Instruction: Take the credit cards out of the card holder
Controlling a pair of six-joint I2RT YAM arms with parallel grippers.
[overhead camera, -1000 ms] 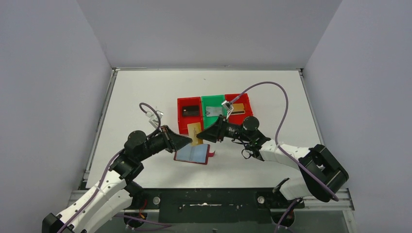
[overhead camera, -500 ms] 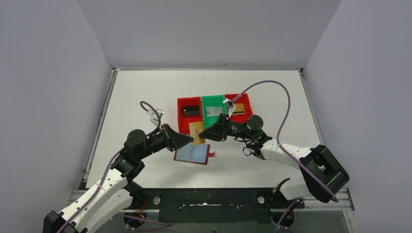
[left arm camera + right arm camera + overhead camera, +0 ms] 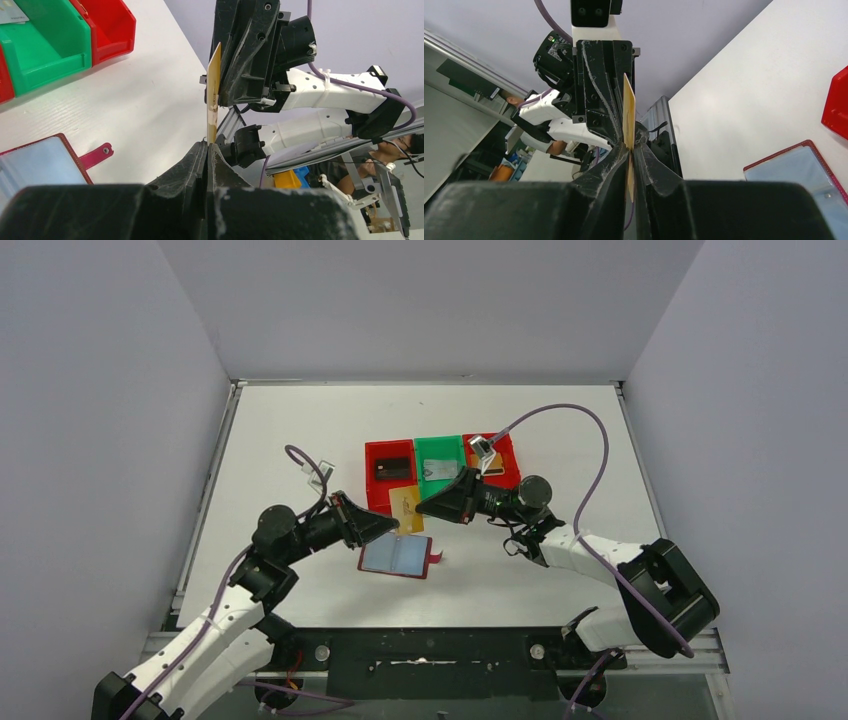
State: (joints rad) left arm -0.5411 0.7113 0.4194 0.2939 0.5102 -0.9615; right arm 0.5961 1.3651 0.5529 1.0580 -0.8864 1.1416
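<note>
A gold credit card (image 3: pixel 406 506) hangs edge-up in the air between the two arms, above the card holder (image 3: pixel 397 557). The holder lies open on the table, dark red with pale blue sleeves (image 3: pixel 40 162) and a snap tab. My left gripper (image 3: pixel 207 145) is shut on the lower edge of the gold card (image 3: pixel 214 90). From the opposite side my right gripper (image 3: pixel 630 147) is shut on the same card (image 3: pixel 628 115). The holder's corner (image 3: pixel 809 165) shows to the right of the right gripper.
Three bins stand in a row behind the holder: a red bin (image 3: pixel 372 455) with a dark card, a green bin (image 3: pixel 440 447) with a silvery card, and a red bin (image 3: pixel 508 455) with another card. Purple cables arch over both arms.
My right gripper has closed onto the gold card. The card and both gripper tips have risen slightly toward the bins. The holder has not moved.
</note>
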